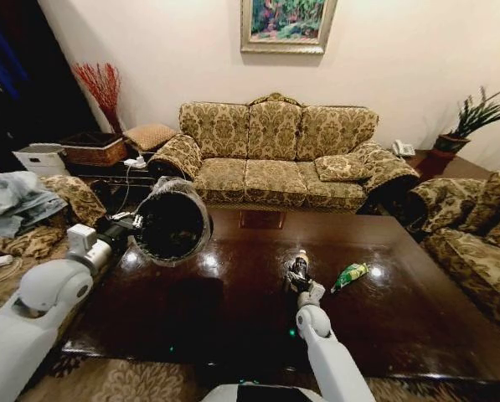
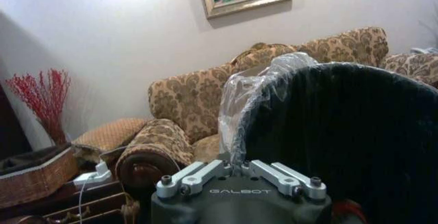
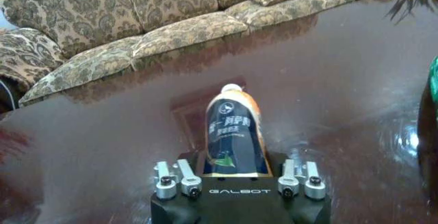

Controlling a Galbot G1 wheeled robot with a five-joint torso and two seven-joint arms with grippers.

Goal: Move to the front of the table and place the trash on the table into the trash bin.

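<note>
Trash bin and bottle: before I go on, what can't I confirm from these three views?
- Trash bin contents: its inside is dark in the head view, and the left wrist view sees only darkness past its lined rim.
- Left gripper: fingertips hidden behind the bin rim it holds.
- Bottle: its base and the right gripper fingertips are cut off by the gripper body.
- Green wrapper: print too small to read.

Head camera looks down from above the table (image 1: 233, 310) toward the sofa (image 1: 275, 151); both wrist cameras face that sofa from across the table.
</note>
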